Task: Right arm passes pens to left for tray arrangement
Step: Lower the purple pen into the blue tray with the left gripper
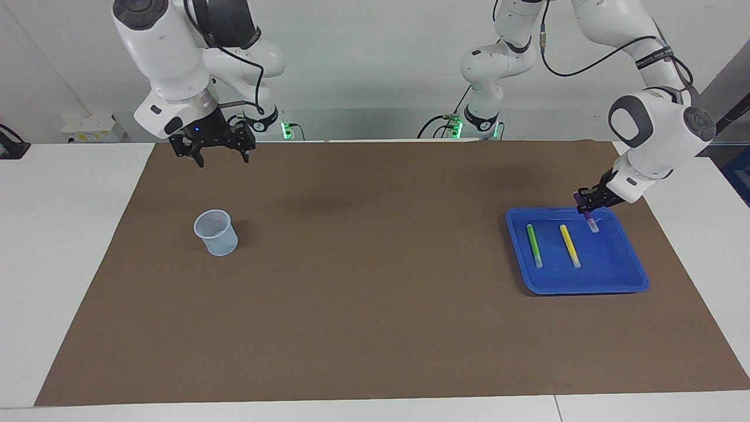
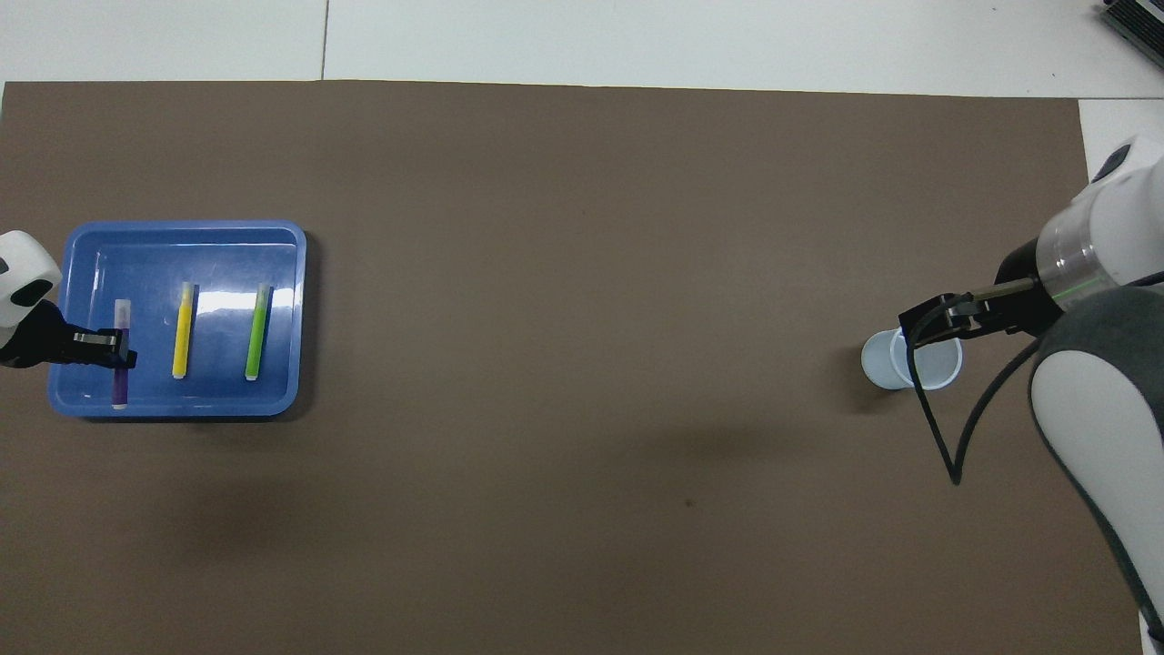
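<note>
Clamped on the purple pen [image 1: 587, 217], the left gripper [image 1: 586, 203] is hanging over the blue tray [image 1: 586, 284] at the left arm's end of the table, above the tray's inside. The purple pen is tilting in the grip, its pale end pointing down into the tray; whether that end is touching the tray floor cannot be told. In the overhead view the purple pen [image 2: 120, 355] is lining up beside the yellow pen [image 2: 183, 330], on the side away from the green pen [image 2: 257, 331]. The yellow pen [image 1: 569, 245] and the green pen [image 1: 534, 245] are lying flat in the tray, parallel and apart, neither touching the purple one. Nothing is lying under the purple pen on the tray floor.

Well apart, at the right arm's end, the right gripper [image 1: 217, 153] is waiting in the air with its fingers spread wide and nothing between them, over the brown mat [image 1: 351, 328], well in from the edge closest to the robots. A pale cup [image 1: 216, 233] is standing upright on the mat, roughly under that gripper. In the overhead view the gripper's black cable [image 2: 946, 437] is looping across the cup's rim.
</note>
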{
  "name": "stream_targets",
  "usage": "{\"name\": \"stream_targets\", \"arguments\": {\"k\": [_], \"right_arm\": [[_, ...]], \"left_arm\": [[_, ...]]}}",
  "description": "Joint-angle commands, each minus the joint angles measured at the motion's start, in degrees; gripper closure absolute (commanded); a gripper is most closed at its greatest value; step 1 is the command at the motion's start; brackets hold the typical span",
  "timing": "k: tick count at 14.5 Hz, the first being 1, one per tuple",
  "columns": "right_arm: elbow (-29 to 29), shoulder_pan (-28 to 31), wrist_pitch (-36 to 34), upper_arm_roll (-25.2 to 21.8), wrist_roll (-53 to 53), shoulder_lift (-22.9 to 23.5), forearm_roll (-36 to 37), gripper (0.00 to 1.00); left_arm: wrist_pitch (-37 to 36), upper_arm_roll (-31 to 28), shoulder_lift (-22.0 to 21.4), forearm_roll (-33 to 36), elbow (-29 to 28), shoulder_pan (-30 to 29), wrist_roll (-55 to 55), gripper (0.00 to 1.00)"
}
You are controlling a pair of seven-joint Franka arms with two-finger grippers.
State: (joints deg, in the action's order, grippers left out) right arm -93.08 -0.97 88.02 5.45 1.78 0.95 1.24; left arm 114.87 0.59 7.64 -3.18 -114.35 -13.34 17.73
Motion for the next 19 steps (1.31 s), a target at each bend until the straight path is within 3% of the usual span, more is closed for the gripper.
{"name": "stream_targets", "arguments": {"k": [1,10,17,18,19], "right_arm": [[1.59,2.28,-0.14,0.79,2.36,0.28,1.14,0.00],[2.56,1.41,-2.42,0.70,2.01,-0.07,0.61,0.00],[1.94,0.18,-2.24,0.44,-3.71,-1.04,0.34,0.00],[2.03,0.09,-1.98,0.44,-3.80,-1.04,0.34,0.00],[2.11,0.18,-1.80,0.44,-3.80,-0.96,0.34,0.00]], "left_arm": [[3.60,0.56,2.81,2.03,0.53,-1.86,0.82,1.00],[11.95,0.56,9.32,2.74,0.44,-3.62,1.61,1.00],[18.20,0.56,10.38,2.65,-1.76,-4.06,1.61,1.00],[18.28,0.56,10.38,2.65,-1.76,-4.06,1.70,0.94],[18.37,0.64,10.38,2.65,-1.75,-3.97,1.70,0.81]]}}
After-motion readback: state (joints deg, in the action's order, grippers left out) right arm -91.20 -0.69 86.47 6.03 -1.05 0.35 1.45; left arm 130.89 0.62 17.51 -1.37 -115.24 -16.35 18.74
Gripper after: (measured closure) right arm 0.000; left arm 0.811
